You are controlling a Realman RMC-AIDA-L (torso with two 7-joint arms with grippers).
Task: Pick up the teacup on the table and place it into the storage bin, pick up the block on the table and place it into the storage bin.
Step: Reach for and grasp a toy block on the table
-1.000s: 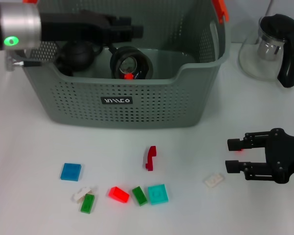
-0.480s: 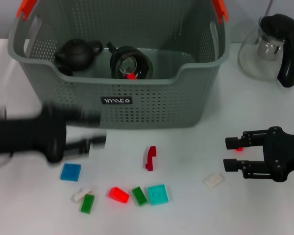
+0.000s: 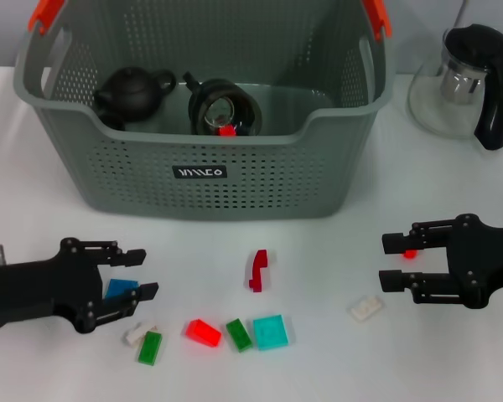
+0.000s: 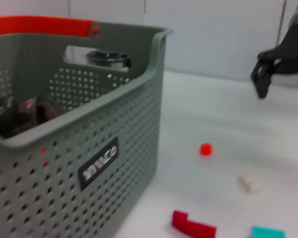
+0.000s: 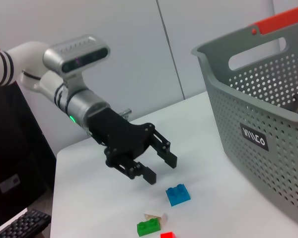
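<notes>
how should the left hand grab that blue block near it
Come straight down on the blue block and pinch its two opposite flat sides. It lies flat and low, apart from the other bricks, and the open left hand is already over it.

Lighting: bright, even, overhead; soft faint shadows under the storage bin (image 3: 210, 126) on the white table (image 3: 318, 368). Left wrist view soft throughout. Glare on glass jug (image 3: 453, 92), far right.

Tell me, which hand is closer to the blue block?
Probably the left hand. It hovers open right over the flat blue square plastic block, its fingers either side. The right hand, also open, sits far across the table near a white block.
</notes>
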